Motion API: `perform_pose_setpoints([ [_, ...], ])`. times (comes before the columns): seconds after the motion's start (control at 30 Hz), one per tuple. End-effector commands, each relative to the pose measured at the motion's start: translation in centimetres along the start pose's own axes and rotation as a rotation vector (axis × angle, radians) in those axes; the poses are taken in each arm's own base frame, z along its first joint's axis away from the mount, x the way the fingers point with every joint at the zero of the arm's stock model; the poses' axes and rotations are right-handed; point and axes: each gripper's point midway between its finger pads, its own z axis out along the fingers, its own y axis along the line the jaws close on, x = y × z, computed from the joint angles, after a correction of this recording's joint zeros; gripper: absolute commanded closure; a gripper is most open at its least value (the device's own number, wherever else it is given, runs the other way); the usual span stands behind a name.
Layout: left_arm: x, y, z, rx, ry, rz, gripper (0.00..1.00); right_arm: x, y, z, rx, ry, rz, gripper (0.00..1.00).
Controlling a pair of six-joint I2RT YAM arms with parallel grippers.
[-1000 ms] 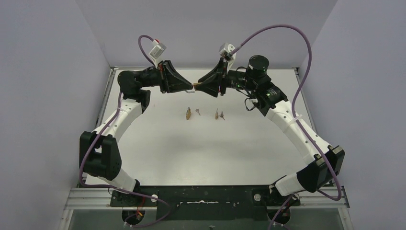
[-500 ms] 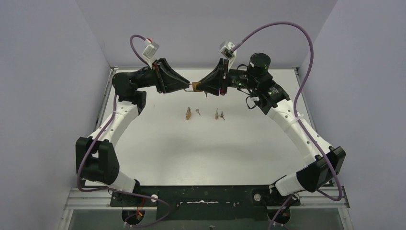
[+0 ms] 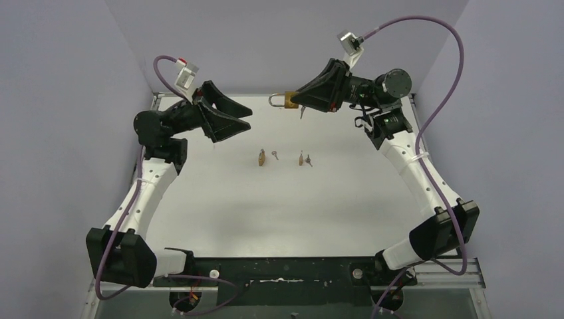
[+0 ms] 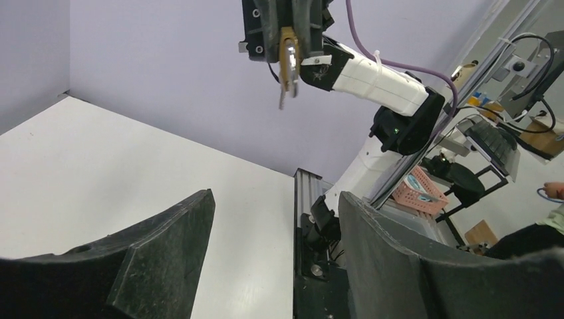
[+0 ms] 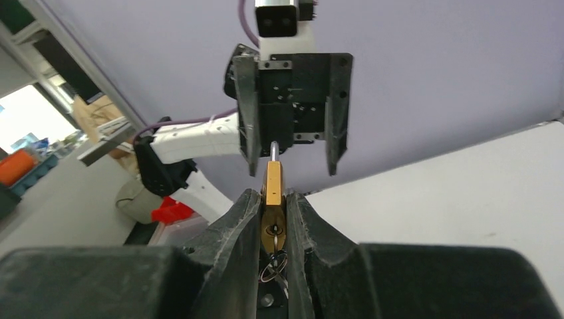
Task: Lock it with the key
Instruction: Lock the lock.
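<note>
the left claw (image 3: 248,121) gapes wide, holding nothing, above the table's (image 3: 219,199) far left part. mid-table lie a left lock (image 3: 263,157) and a right lock (image 3: 301,158), each just beside a key, with bare white surface all round. the right claw (image 3: 297,101) pinches a third, the padlock (image 3: 290,100), in the air over the far edge, its shackle pointing left.
</note>
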Motion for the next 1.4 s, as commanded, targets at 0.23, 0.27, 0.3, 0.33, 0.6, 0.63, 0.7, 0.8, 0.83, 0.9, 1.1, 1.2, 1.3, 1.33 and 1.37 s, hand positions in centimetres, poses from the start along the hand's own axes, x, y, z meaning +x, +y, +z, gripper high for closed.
perform_pose_setpoints([
  [0.23,-3.0,-4.4,0.9,0.198,-0.056,-0.011,0.34,-1.1,5.6,1.4,-0.281,0.046,0.063,1.00],
  [0.27,-3.1,-4.8,0.9,0.204,-0.051,-0.005,0.35,-0.9,5.5,1.6,-0.281,0.051,0.067,1.00],
  [0.3,-3.1,-5.1,0.9,0.208,-0.044,0.000,0.35,-0.7,5.4,1.8,-0.280,0.055,0.068,1.00],
  [0.33,-3.3,-5.3,0.9,0.210,-0.042,-0.002,0.35,-0.4,5.1,2.0,-0.272,0.061,0.079,1.00],
  [0.6,-3.8,-6.5,1.3,0.231,-0.034,-0.013,0.43,0.7,3.8,3.2,-0.239,0.086,0.077,1.00],
  [0.63,-3.7,-6.6,1.4,0.236,-0.025,-0.019,0.43,0.7,3.7,3.2,-0.240,0.085,0.077,1.00],
  [0.7,-3.4,-6.6,1.7,0.244,-0.008,-0.036,0.43,0.7,3.7,3.3,-0.242,0.086,0.076,1.00],
  [0.8,-2.9,-7.1,2.0,0.263,0.016,-0.049,0.45,0.6,3.7,3.4,-0.243,0.084,0.074,1.00],
  [0.83,-2.8,-7.2,2.1,0.267,0.020,-0.052,0.46,0.5,3.7,3.4,-0.243,0.083,0.071,1.00],
  [0.9,-2.7,-7.4,2.2,0.273,0.025,-0.056,0.48,0.5,3.7,3.4,-0.243,0.084,0.072,1.00],
  [1.1,-2.8,-7.6,2.4,0.283,0.030,-0.063,0.58,0.5,3.7,3.4,-0.245,0.085,0.069,1.00],
  [1.2,-2.8,-7.6,2.6,0.287,0.031,-0.072,0.66,0.6,3.8,3.3,-0.247,0.088,0.069,1.00],
  [1.3,-3.0,-7.3,2.7,0.285,0.027,-0.081,0.70,0.6,3.9,3.2,-0.246,0.091,0.070,1.00],
  [1.33,-3.0,-7.2,2.7,0.286,0.025,-0.084,0.70,0.6,3.9,3.3,-0.248,0.091,0.070,1.00],
  [1.37,-3.0,-7.1,2.8,0.285,0.025,-0.088,0.70,0.6,3.9,3.3,-0.247,0.091,0.071,1.00],
])
